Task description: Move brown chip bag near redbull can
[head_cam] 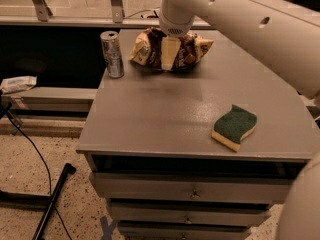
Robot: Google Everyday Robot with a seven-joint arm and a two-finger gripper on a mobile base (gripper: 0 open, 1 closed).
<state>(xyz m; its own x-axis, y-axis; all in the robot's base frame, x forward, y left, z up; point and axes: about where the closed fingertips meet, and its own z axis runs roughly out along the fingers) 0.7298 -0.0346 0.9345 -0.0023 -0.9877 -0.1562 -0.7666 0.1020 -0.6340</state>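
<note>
The brown chip bag (192, 48) is crumpled, dark brown with pale yellow ends, and sits at the back of the grey cabinet top (165, 114). My gripper (170, 54) comes down from the white arm and is open over the middle of the bag, with one pale finger (170, 53) across its front. The redbull can (112, 54) stands upright at the back left corner, a short gap to the left of the bag.
A green-and-yellow sponge (234, 127) lies at the front right of the top. The white arm (260, 24) spans the upper right. Drawers (192, 191) run below the top. A black cable and stand (50, 199) lie on the floor to the left.
</note>
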